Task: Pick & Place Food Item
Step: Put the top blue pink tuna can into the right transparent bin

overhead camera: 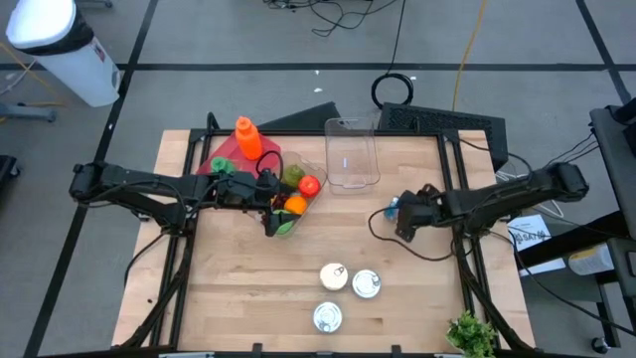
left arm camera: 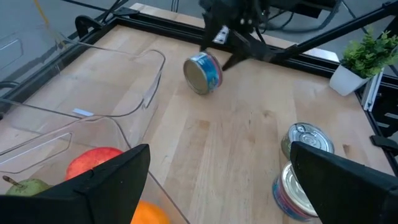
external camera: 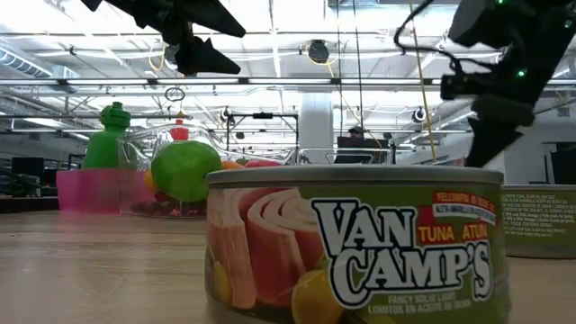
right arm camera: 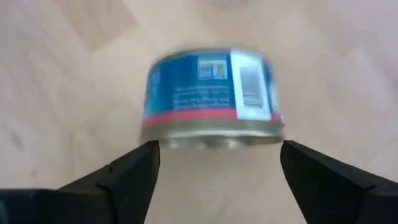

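The right gripper (right arm camera: 214,165) hangs just above a blue can (right arm camera: 211,99) lying on its side on the tabletop (overhead camera: 248,288), fingers part open and not yet touching it. The can sits on the right half of the tabletop, just in front of the empty clear bin (overhead camera: 352,154) and well apart from the three other cans (overhead camera: 343,293) near the front edge.

A can on its side can roll. The likely sound move is to come straight down with a finger on each round side, centred, then close gently so it does not squirt out.

The left gripper (overhead camera: 270,199) waits, fingers wide apart and empty, over the tilted bin of fruit (overhead camera: 298,194); it looks clear of the right arm's path
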Controlling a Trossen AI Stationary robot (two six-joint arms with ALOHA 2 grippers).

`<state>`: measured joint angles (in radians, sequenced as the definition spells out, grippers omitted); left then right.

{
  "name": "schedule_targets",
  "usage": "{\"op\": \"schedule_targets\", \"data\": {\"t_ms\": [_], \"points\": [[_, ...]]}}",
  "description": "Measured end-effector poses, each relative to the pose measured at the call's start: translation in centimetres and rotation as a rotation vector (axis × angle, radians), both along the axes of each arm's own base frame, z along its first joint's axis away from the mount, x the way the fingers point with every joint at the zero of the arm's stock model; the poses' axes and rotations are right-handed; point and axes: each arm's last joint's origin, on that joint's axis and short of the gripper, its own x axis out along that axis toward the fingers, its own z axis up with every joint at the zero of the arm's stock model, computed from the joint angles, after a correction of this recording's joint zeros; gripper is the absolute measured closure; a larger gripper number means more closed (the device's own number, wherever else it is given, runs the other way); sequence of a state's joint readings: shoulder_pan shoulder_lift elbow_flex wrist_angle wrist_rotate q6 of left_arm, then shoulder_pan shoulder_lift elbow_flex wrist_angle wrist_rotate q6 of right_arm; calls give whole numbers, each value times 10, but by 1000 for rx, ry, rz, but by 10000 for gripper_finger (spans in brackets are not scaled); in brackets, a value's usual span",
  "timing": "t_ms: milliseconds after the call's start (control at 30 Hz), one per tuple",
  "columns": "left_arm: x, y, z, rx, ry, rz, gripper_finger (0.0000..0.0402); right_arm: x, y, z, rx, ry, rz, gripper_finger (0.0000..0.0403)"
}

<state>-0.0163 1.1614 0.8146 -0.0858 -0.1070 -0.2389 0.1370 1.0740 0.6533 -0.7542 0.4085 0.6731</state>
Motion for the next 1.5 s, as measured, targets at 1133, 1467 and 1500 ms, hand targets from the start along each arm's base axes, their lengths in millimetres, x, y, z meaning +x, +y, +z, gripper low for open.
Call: {"op": "schedule_targets", "data": {"t_ms": [1133,1467,1500], "points": [[1,-6,2,-45,-36,-6,2,-1,-21,-13,-13,69,326,158],[37,-19,-31,-40,-6,-47,2,13,-13,3,68,-170,386,234],[43,-20,-36,-28,-13,-54,2,17,-11,9,53,-239,403,234]]}}
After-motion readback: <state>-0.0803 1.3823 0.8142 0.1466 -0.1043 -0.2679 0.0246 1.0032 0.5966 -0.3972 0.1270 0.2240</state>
